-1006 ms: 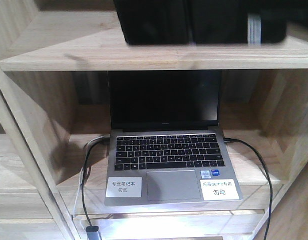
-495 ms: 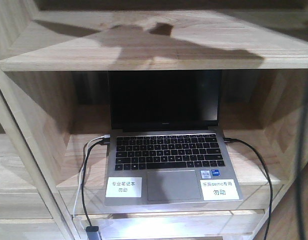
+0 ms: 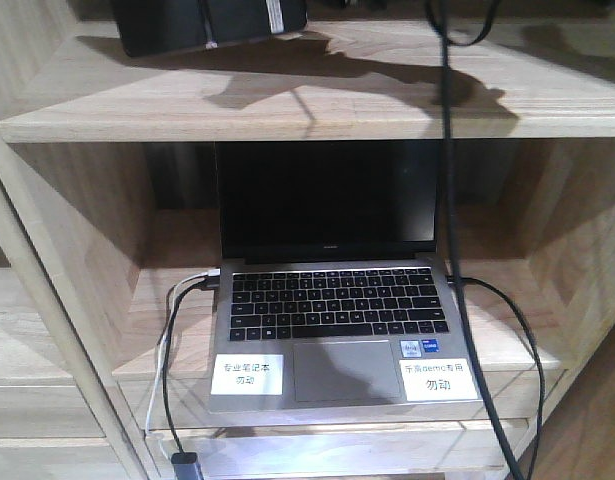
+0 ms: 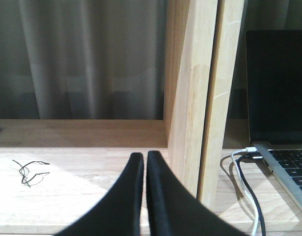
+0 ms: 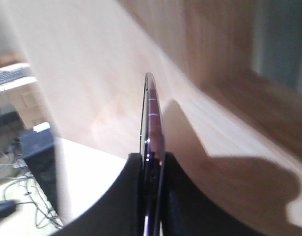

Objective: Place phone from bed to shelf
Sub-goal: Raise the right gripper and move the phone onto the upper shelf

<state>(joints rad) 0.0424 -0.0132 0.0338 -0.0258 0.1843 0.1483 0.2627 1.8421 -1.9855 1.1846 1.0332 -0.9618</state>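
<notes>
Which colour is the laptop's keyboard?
Black keys on a grey laptop, clearest in the front-facing view.

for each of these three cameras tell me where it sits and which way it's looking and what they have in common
Front view: faces the shelf head-on, with the laptop below; a dark object near the top edge may be robot gear.
Left wrist view: behind the left end effector, shut and empty, looking into a shelf compartment.
Right wrist view: behind the right end effector, clamping the phone edge-on above a shelf board.
Shared: the front and left wrist views both show the laptop.

Two white stickers with Chinese text, the right one (image 3: 435, 379) including "demo", are seen on the laptop (image 3: 332, 330) palm rest.
</notes>
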